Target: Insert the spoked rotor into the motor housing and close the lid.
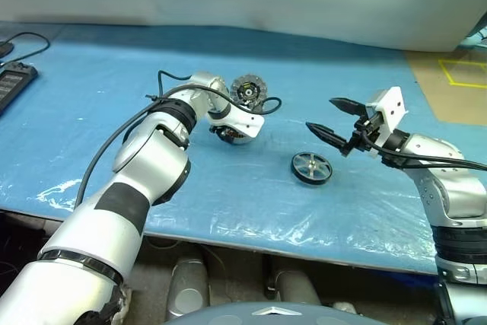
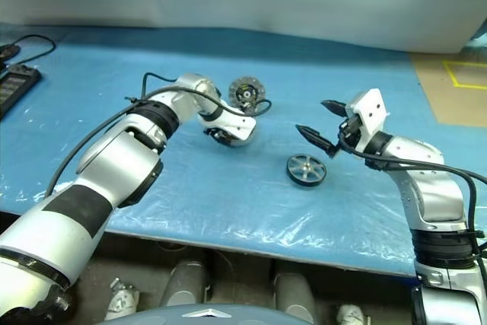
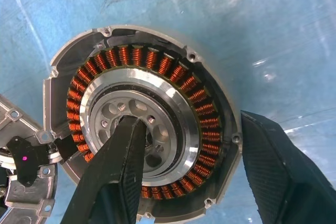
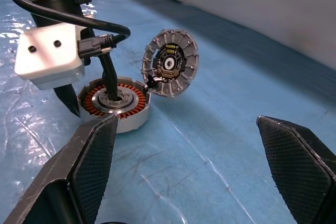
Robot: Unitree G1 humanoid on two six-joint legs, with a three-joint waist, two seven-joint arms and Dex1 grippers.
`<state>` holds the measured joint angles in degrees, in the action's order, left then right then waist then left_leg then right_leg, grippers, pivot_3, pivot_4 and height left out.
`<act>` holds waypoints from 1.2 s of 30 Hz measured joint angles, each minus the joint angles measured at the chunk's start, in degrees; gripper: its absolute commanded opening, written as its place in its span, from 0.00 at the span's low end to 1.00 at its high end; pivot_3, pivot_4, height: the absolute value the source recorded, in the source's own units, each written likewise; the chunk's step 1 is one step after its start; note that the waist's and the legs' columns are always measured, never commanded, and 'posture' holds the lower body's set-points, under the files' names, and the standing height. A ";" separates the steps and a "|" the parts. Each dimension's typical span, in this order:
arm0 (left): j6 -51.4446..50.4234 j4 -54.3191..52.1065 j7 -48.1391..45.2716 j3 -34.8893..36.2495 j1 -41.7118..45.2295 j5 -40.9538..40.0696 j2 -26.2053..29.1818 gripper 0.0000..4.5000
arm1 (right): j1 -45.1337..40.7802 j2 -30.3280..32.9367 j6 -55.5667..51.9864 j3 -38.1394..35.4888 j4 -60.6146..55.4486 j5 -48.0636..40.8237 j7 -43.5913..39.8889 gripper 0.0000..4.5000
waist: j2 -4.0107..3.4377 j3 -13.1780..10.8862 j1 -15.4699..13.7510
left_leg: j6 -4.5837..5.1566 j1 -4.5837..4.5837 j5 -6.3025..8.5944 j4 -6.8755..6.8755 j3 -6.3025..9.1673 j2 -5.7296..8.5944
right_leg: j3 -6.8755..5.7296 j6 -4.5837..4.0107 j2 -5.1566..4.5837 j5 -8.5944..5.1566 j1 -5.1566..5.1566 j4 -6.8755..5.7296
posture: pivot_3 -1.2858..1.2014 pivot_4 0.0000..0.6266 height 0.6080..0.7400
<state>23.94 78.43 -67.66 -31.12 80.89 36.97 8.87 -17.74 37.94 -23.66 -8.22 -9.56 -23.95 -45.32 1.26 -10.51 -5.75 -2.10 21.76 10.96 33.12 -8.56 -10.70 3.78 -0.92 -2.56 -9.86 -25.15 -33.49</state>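
The motor housing [image 3: 157,61], a silver casing with copper windings, lies on the blue table sheet left of centre. My left gripper [image 3: 191,121] points down onto it and is shut on its wall, one finger [image 4: 109,77] in the centre hub and the other outside the rim. The lid [image 1: 246,90] stands tilted up at the housing's far edge, its ribbed face and dark centre showing [image 4: 170,69]. The spoked rotor [image 1: 311,167] lies flat on the sheet to the right of the housing. Above and just right of the rotor, my right gripper [image 1: 320,114] hangs open and holds nothing.
A black device with a cable [image 1: 14,81] lies at the far left edge. A brown board with yellow tape [image 1: 456,81] sits at the back right. The blue sheet [image 1: 228,195] runs to the table's front edge close to me.
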 measured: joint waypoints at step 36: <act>-32.01 -45.74 -24.07 -25.69 -7.96 -42.48 14.88 0.51 | -5.05 -3.77 6.79 4.01 9.35 3.30 -2.61 1.00 | -0.30 -0.10 0.20 | 0.00 0.21 -0.12 -0.14 -0.17 -0.14 | -0.72 -0.25 -0.19 -0.30 0.00 -0.22 | 0.52 0.24 1.00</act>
<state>-8.07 32.69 -91.73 -56.81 72.93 -5.51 23.75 -22.79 34.17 -16.88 -4.20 -0.22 -20.65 -47.94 0.96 -10.61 -5.55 -2.10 21.97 10.85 32.98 -8.73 -10.84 3.06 -1.17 -2.75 -10.17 -25.16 -33.71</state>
